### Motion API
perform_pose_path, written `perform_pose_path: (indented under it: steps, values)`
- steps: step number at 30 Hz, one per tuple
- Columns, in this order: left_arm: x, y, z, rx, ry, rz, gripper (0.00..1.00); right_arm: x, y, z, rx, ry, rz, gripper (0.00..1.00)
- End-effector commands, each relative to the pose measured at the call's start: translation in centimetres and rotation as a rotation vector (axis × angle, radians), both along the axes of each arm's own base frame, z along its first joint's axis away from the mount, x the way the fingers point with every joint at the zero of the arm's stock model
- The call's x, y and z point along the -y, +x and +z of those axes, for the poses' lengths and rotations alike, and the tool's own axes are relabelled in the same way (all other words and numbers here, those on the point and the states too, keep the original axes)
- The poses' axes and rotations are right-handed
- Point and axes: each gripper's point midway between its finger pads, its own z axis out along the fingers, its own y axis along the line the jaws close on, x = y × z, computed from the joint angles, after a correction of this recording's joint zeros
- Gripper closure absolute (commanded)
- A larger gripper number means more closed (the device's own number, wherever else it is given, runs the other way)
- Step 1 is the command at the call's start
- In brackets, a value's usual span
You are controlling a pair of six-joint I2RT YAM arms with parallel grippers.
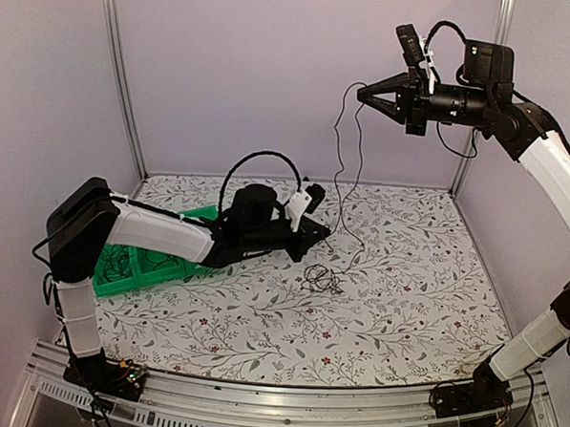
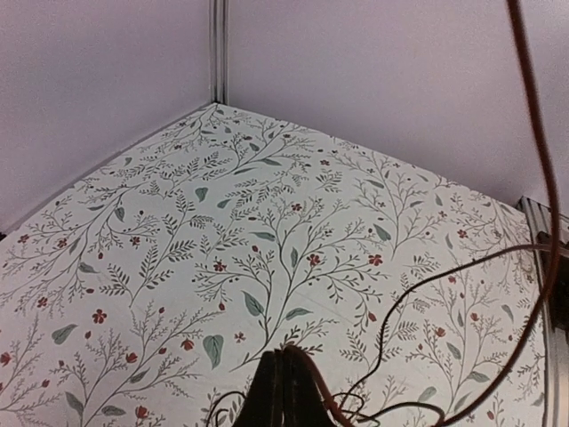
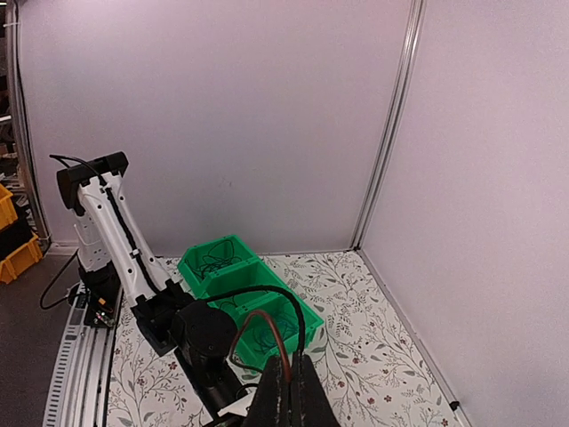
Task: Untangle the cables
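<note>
From above, the right claw [image 1: 361,93] is raised high over the counter [image 1: 414,306], its fingers pressed together on a thin black cable [image 1: 337,140] that hangs in long strands to the surface. Lifting it this far probably lets the cable's weight pull it free of the tangle [image 1: 322,279], a small loopy knot lying just in front of the left claw [image 1: 322,236]. That claw is held above the counter where the hanging strands come down. It seems placed there to pin the lower end while the other arm pulls upward. To the left, partly behind the left arm, stands the green bin [image 1: 128,284], with dark wire coils [image 1: 120,260] in its near-left compartment.

In the left wrist view, the left claw [image 2: 284,396] is closed, and strands emerge at its tip, so it appears to pinch the cable [image 2: 533,151], which rises steeply out of frame.

In the right wrist view, the right claw [image 3: 289,391] is also closed tight, with a loop of cable [image 3: 258,325] arching out of it. Below, the bin [image 3: 284,277] shows three compartments. Thin wires lie in the far one [image 3: 213,258] and the near one, and I cannot tell what the middle one holds.
</note>
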Motion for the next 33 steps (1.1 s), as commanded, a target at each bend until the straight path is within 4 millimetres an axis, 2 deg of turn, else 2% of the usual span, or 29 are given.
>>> perform_pose_path:
  steps: [1, 3, 4, 7, 9, 11, 13, 16, 18, 20, 21, 24, 28, 33]
  values:
    - [-1.2, 1.0, 1.7, -0.002, -0.041, 0.057, 1.0, 0.2, -0.3, 0.8, 0.008, 0.014, -0.014, 1.0]
    - [-2.3, 2.2, 0.7, -0.047, -0.033, 0.14, 1.0, 0.4, -0.2, 1.6, 0.026, 0.027, -0.028, 1.0]
    - [-3.1, 3.0, -0.6, -0.091, -0.017, 0.187, 1.0, 0.6, -0.3, 2.3, 0.039, 0.038, -0.035, 1.0]
    - [-7.1, 5.7, -6.7, -0.348, 0.057, 0.349, 1.0, 1.6, -0.2, 5.9, 0.106, 0.098, -0.071, 1.0]
    - [-9.4, 5.8, -9.9, -0.493, 0.061, 0.421, 1.0, 2.7, 0.0, 8.5, 0.117, 0.158, -0.093, 1.0]
    - [-11.6, 5.1, -12.1, -0.55, 0.102, 0.496, 1.0, 3.8, -0.1, 11.1, 0.147, 0.206, -0.111, 1.0]
    - [-13.3, 4.8, -12.5, -0.541, 0.15, 0.553, 1.0, 4.1, 0.5, 11.8, 0.161, 0.219, -0.122, 1.0]
    - [-15.9, 4.7, -11.5, -0.492, 0.198, 0.638, 1.0, 3.8, 0.9, 12.5, 0.182, 0.243, -0.106, 1.0]
    - [-17.5, 4.4, -11.0, -0.475, 0.216, 0.674, 1.0, 3.8, 0.4, 14.3, 0.201, 0.287, -0.078, 1.0]
    - [-18.9, 3.9, -10.9, -0.498, 0.212, 0.694, 1.0, 3.0, 0.8, 15.0, 0.19, 0.317, -0.056, 1.0]
    - [-19.0, 3.7, -10.5, -0.503, 0.201, 0.676, 1.0, 2.4, 1.0, 14.8, 0.188, 0.317, -0.045, 1.0]
    - [-18.3, 2.9, -7.1, -0.437, 0.135, 0.595, 1.0, 1.2, 2.4, 13.0, 0.148, 0.289, -0.038, 1.0]
    - [-18.5, 1.3, 0.7, -0.279, -0.019, 0.541, 0.7, -0.9, 4.3, 8.0, 0.038, 0.213, -0.013, 1.0]
    - [-19.1, -1.1, 10.1, -0.116, -0.187, 0.443, 0.51, -3.5, 4.9, 1.4, -0.073, 0.108, 0.04, 1.0]
